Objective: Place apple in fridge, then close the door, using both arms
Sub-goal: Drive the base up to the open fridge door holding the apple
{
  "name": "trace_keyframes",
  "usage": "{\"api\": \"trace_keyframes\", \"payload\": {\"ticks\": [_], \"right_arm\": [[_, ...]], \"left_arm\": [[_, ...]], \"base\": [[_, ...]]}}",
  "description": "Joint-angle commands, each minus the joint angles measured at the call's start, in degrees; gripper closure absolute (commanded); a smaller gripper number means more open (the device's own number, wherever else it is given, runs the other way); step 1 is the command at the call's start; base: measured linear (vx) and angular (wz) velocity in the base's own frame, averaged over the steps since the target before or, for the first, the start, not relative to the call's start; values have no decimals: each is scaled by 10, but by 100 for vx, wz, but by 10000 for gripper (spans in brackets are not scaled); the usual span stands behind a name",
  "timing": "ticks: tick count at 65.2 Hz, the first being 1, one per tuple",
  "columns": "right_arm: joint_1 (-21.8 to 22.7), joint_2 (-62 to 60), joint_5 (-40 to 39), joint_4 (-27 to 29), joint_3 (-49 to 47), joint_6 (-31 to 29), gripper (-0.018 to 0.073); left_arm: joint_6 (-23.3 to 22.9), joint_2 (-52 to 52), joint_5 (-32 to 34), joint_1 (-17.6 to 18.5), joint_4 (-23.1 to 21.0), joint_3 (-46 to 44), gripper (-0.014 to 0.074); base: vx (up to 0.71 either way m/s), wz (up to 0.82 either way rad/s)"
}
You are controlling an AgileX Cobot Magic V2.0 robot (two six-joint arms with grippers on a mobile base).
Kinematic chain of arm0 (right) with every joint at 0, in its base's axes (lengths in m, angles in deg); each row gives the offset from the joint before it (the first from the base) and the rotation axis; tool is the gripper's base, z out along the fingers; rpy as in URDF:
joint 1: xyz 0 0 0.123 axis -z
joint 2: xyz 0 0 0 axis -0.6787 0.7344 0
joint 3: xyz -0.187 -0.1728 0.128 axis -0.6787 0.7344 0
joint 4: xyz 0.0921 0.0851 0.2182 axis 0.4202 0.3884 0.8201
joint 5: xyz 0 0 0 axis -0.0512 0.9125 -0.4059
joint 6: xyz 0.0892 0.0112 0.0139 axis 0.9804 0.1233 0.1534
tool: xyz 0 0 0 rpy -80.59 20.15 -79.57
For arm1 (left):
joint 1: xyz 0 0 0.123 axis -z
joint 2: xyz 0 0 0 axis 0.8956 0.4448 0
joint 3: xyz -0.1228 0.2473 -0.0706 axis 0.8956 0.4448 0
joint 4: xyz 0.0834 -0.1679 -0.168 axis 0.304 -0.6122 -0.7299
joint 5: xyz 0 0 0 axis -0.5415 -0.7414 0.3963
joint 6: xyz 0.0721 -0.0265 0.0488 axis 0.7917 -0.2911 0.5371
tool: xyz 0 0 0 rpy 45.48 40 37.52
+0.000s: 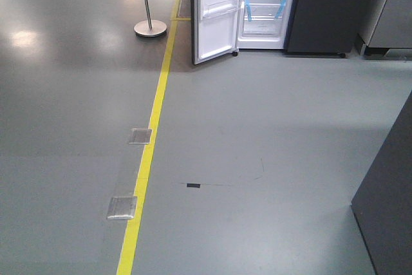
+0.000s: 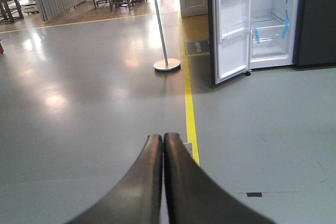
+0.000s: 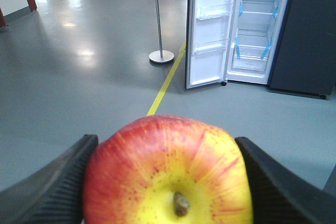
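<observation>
The right tool (image 3: 165,150) grips the apple (image 3: 168,177); the left tool (image 2: 163,142) is clenched, empty. Far off, the fridge (image 1: 264,27) stands with its door (image 1: 215,30) swung open.

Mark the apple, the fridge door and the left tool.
apple (image 3: 168,174): right wrist view, centre of its red-yellow skin.
door (image 1: 215,33): exterior front view, white inner panel below the bin.
left tool (image 2: 163,139): left wrist view, seam between its closed fingertips.
</observation>
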Motion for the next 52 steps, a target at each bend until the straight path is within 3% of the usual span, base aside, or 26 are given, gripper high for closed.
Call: {"api": "trace_keyframes", "payload": {"ticks": [1, 52], "right_arm": [[3, 6, -48, 2, -11, -2, 429], [3, 6, -48, 2, -11, -2, 429]], "left_arm": [[-1, -9, 40, 4, 1, -10, 603], [-1, -9, 40, 4, 1, -10, 603]], "base": [[22, -4], [21, -3]]}}
